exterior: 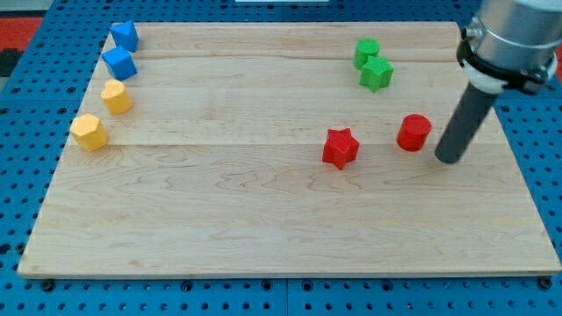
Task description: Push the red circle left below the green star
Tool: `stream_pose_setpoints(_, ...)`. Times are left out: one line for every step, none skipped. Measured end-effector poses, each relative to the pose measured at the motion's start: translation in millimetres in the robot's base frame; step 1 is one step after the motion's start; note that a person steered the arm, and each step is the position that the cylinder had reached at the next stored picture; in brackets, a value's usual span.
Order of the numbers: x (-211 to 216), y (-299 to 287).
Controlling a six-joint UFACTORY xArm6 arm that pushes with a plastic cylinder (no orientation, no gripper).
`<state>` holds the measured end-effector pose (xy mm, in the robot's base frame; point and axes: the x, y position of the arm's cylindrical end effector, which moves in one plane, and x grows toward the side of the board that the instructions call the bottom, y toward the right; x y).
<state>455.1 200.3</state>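
The red circle (414, 132) stands on the wooden board (263, 219) at the view's right. The green star (377, 74) sits above it and a little to its left, touching a green circle (366, 53) just above. My tip (448, 159) rests on the board just right of the red circle and slightly lower, with a small gap between them. A red star (340, 147) lies to the left of the red circle.
Two blue blocks (124, 36) (119, 63) and two yellow blocks (116, 96) (89, 132) stand in a slanting row along the board's left edge. The board lies on a blue pegboard (26, 105).
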Motion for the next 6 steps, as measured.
stream_pose_setpoints(-49.2, -73.8)
stream_pose_setpoints(-48.3, -69.7)
stream_pose_setpoints(-88.4, -30.9)
stream_pose_setpoints(-140.4, -1.1)
stream_pose_setpoints(-146.0, -15.1)
stream_pose_setpoints(-145.9, -63.2)
